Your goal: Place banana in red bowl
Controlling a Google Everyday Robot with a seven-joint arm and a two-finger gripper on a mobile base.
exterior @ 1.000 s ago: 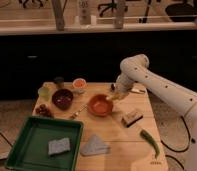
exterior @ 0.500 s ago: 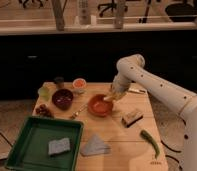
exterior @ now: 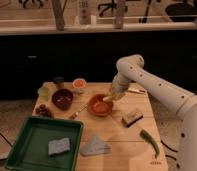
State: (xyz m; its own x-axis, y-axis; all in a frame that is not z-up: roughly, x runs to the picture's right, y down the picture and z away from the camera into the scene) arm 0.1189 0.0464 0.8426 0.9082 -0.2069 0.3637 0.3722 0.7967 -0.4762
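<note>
The red bowl (exterior: 98, 106) sits in the middle of the wooden table. My gripper (exterior: 112, 96) hangs at the bowl's right rim, pointing down. It is shut on the banana (exterior: 108, 98), a small pale-yellow piece that sticks out at its tip just over the inside of the bowl's right edge. I cannot tell whether the banana touches the bowl. The white arm reaches in from the right.
A maroon-brown bowl (exterior: 62, 98), a small orange-filled cup (exterior: 79, 83) and two other cups stand to the left. A green tray (exterior: 27, 150) with a grey sponge lies front left, a grey cloth (exterior: 94, 146) beside it. A brown block (exterior: 132, 117) and a green chili (exterior: 151, 141) lie right.
My gripper has shifted slightly left and down with the banana, from beside the red bowl's right rim to over its edge. Nothing else has moved.
</note>
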